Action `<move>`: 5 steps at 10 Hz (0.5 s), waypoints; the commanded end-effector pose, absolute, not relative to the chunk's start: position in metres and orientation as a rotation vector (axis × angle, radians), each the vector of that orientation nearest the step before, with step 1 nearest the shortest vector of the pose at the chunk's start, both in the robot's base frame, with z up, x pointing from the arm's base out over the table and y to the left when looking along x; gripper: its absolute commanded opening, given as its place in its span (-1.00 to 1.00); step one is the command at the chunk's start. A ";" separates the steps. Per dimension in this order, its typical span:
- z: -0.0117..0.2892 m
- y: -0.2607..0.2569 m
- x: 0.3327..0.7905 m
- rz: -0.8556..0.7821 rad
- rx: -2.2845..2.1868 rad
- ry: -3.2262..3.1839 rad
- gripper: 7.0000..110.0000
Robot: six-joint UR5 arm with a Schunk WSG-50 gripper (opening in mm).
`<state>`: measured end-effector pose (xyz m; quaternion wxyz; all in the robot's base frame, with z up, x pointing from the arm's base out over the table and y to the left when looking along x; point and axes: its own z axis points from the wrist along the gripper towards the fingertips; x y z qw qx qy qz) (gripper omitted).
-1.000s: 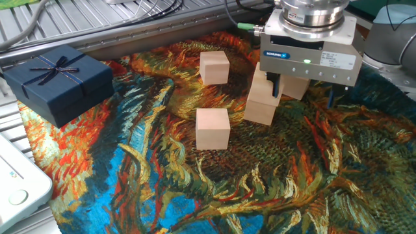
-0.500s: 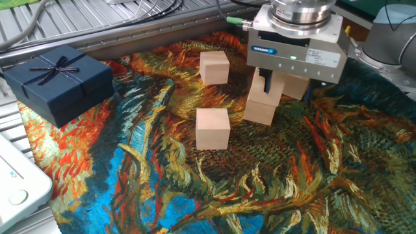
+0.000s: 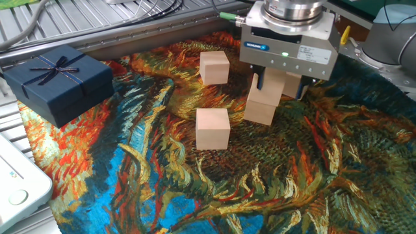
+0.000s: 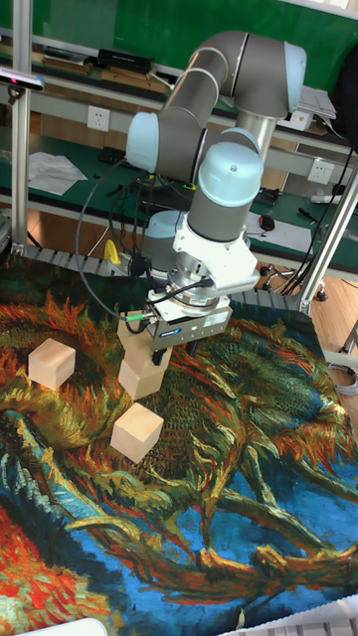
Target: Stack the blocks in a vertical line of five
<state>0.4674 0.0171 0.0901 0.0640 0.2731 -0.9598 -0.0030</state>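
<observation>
Two pale wooden blocks form a short, slightly skewed stack: the lower block [image 3: 260, 112] [image 4: 141, 380] rests on the painted cloth and the upper block [image 3: 272, 86] [image 4: 132, 340] sits on it. One loose block [image 3: 214, 67] [image 4: 52, 363] lies further back to the left. Another loose block [image 3: 213, 128] [image 4: 137, 431] lies in front of the stack. My gripper [image 3: 279, 90] [image 4: 147, 344] hangs over the stack, open, with a finger on each side of the upper block. The gripper body partly hides another pale block behind the stack.
A dark navy gift box [image 3: 58, 81] with a ribbon bow stands at the cloth's left edge. A white device [image 3: 16, 185] sits at the bottom left corner. Cables and metal rails [image 3: 130, 26] run along the back.
The gripper has shifted left, from right of the stack to over it, so its fingers now straddle the upper block. The blocks have not moved.
</observation>
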 end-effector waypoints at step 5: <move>0.090 0.011 0.470 -0.016 0.828 -2.897 0.15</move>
